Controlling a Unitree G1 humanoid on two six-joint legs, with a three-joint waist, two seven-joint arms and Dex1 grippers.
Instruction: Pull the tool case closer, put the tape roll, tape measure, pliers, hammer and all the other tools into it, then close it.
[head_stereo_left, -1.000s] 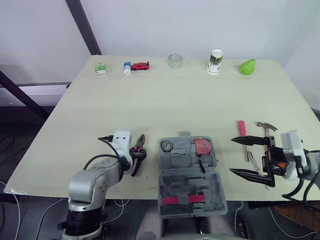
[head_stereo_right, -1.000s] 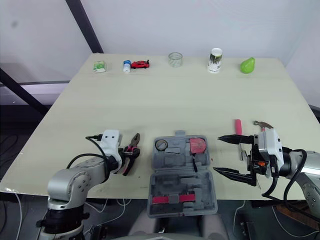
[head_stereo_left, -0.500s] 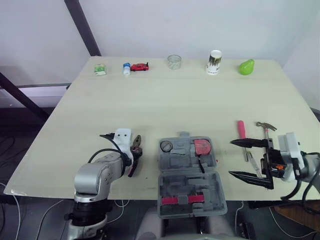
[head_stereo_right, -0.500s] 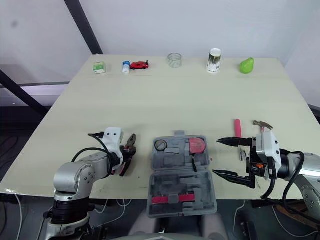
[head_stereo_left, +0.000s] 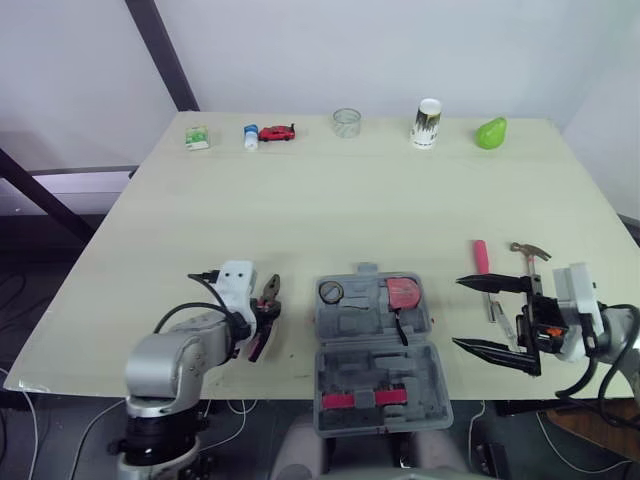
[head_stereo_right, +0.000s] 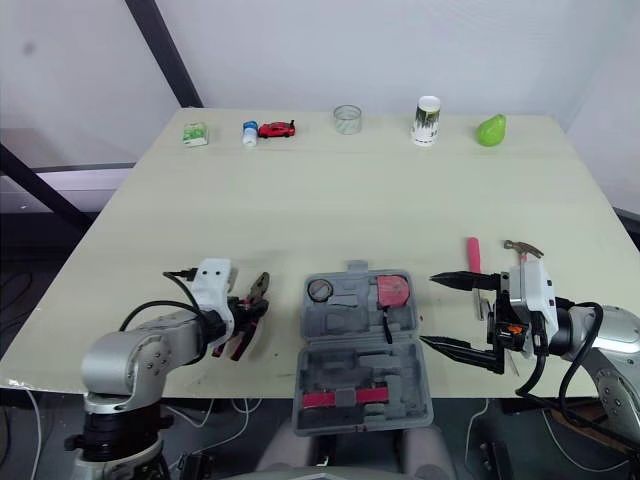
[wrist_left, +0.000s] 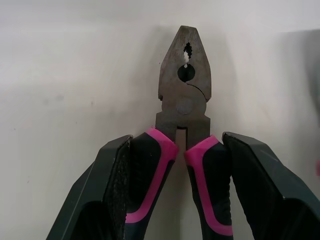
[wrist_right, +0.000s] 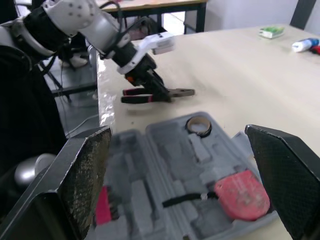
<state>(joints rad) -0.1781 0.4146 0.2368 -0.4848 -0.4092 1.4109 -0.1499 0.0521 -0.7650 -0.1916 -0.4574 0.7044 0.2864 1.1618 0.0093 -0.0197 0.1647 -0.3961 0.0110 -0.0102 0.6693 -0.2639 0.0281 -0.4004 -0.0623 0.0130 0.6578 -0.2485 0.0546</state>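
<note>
Tool case (head_stereo_left: 380, 348) over table's (head_stereo_left: 330, 205) near edge, pliers (wrist_left: 184, 97) in left tool (wrist_left: 177, 140) beside.

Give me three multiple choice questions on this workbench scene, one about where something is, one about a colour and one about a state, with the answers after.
1. Where are the pink-and-black-handled pliers?
A. In the left gripper, left of the open grey plastic tool case.
B. Inside the case.
C. At the table's far edge.

2. What colour is the rounded tape measure in the case?
A. Yellow.
B. Red.
C. Blue.

3. How is the right gripper?
A. Shut tight, empty.
B. Shut on the case's lid.
C. Open, holding nothing.

Answers:
1 A: the pliers are held in the left gripper beside the case's left wall.
2 B: its body is red against the grey moulding.
3 C: its two fingers stand wide apart, to the right of the case, with nothing between them.
</note>
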